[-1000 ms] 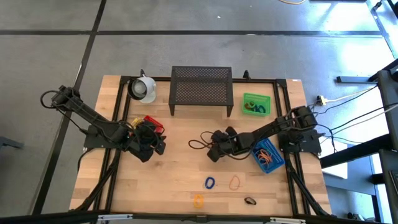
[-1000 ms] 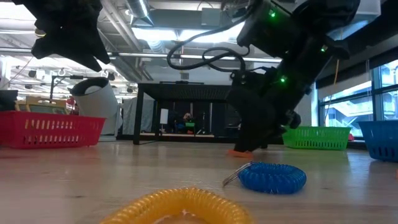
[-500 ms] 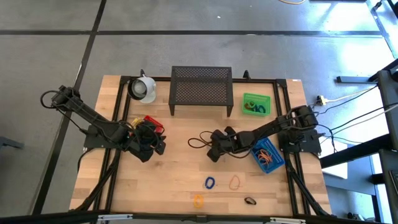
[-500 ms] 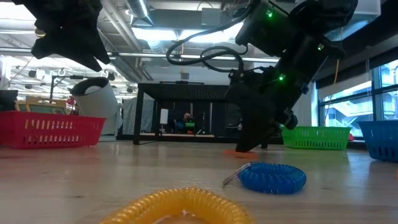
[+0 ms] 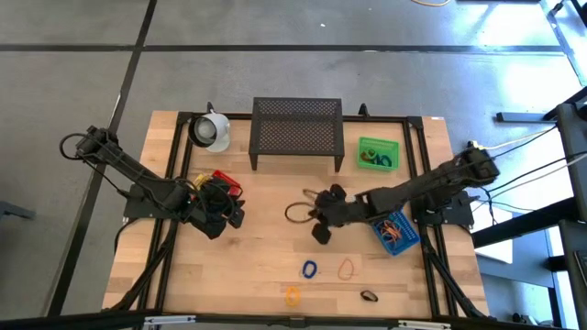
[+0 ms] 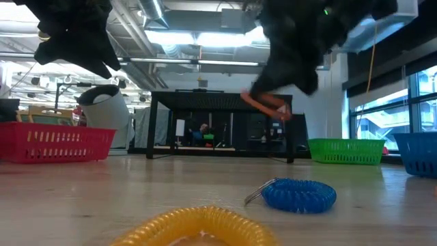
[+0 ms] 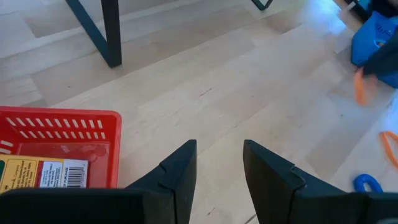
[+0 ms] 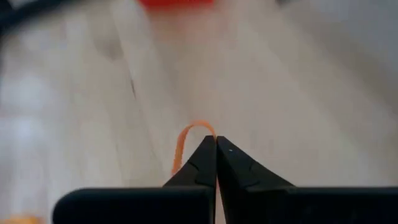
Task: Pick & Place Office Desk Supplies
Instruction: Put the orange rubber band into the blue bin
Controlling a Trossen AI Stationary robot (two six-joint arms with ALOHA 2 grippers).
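High: my R pincer (image 5: pixel 320 234) mid-bench (image 5: pixel 266 247), L pincer (image 5: pixel 215 215) by red bin (image 5: pixel 225 181).

Low: orange loop (image 6: pixel 265 104) up in air under R arm; blue loop (image 6: pixel 298 194) and yellow loop (image 6: pixel 198 225) lie on bench.

L wrist: my fingers (image 7: pixel 180 171) part open, empty, just beside red bin.

R wrist: pincer (image 8: pixel 216 144) pinched tight on orange loop.

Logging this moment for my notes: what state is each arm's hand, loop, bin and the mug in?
Right hand: shut on the orange loop, lifted off the table.
Left hand: open, empty, above the table by the red bin.
Blue loop: lying on the table.
Yellow loop: lying on the table.
Red bin: holds a printed packet.
Blue bin: holds loops.
White mug: standing upright.
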